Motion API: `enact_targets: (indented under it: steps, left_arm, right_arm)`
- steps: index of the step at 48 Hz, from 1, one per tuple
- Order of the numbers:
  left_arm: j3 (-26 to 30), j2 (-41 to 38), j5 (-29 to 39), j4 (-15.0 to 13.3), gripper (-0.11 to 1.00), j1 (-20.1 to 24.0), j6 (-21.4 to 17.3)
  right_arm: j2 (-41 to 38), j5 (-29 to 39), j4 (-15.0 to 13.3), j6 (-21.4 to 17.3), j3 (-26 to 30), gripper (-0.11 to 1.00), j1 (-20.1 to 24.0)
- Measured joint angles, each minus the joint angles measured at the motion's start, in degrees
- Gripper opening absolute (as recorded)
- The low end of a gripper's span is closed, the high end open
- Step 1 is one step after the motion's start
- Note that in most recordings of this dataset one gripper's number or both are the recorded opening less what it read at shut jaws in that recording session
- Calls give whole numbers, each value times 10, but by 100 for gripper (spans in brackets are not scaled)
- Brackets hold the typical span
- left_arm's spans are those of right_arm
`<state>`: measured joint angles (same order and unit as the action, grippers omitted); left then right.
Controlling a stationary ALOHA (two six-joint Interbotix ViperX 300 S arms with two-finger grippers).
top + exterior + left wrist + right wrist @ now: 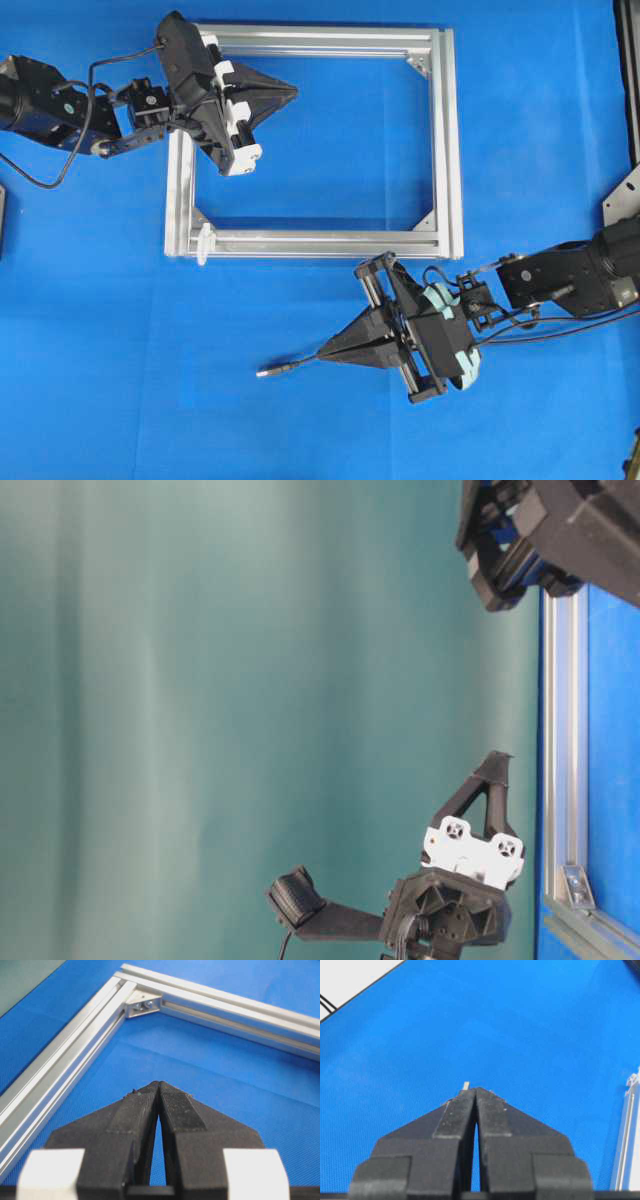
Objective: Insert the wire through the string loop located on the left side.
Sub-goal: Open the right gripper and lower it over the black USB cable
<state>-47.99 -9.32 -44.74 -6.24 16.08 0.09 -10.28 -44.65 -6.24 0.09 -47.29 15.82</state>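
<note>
The wire [292,363] is a thin black cable lying low over the blue mat, with its silver plug tip [268,370] pointing left. My right gripper [322,355] is shut on the wire just behind the plug. In the right wrist view a sliver of the plug [466,1085] peeks past the closed right gripper [476,1090]. The string loop [204,243] is a small white loop at the lower-left corner of the silver frame [448,150]. My left gripper [293,92] hangs shut and empty over the frame's upper-left inside, and its tips meet in the left wrist view [159,1084].
The rectangular aluminium frame lies flat on the blue mat, with its rails [65,1055] and a corner bracket [142,1006] ahead of the left gripper. One frame rail [626,1130] sits to the right in the right wrist view. Open mat stretches left of the plug.
</note>
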Motion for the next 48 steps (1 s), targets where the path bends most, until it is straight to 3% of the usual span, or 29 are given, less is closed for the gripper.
enact_targets:
  steps: [23,28,39,48]
  left_arm:
    - [11,9,35,9,0,2,-3]
    - [11,9,35,10,0,2,-3]
    - [11,9,36,12,0,2,-3]
    - [11,9,36,12,0,2,-4]
  right_arm:
    - [4,13,0,-38,2,2,6]
    - [4,13,0,-45,2,23,7]
    - [4,25,9,-49,3,89,7]
    - [-4,26,18,-48,11,88,7]
